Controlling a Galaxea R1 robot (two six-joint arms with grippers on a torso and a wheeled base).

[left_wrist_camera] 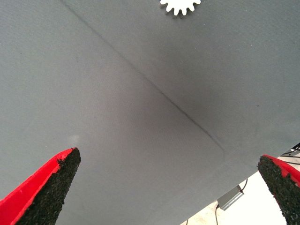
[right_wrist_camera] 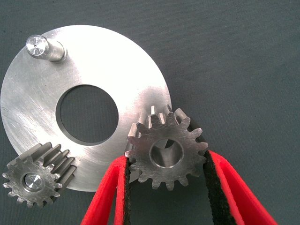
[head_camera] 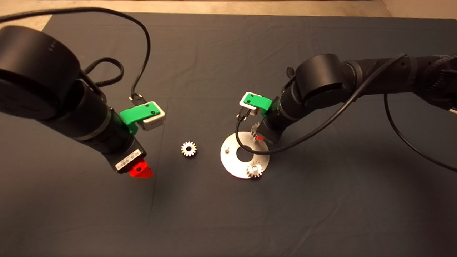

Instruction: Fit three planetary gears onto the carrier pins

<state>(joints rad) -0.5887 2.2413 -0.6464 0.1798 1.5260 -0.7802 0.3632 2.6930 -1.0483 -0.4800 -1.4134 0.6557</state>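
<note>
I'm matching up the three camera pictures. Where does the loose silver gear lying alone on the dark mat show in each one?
Head view: the loose silver toothed metal gear lies on the dark mat, between the left tool and the shiny round silver disc.
Left wrist view: only part of it shows, cut off at the picture's edge.
Right wrist view: not in it.
Shared landmark: the dark mat.

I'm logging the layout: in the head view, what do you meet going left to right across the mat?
Left end effector → loose gear → bare carrier pin → disc's centre hole → right end effector holding a gear.
</note>
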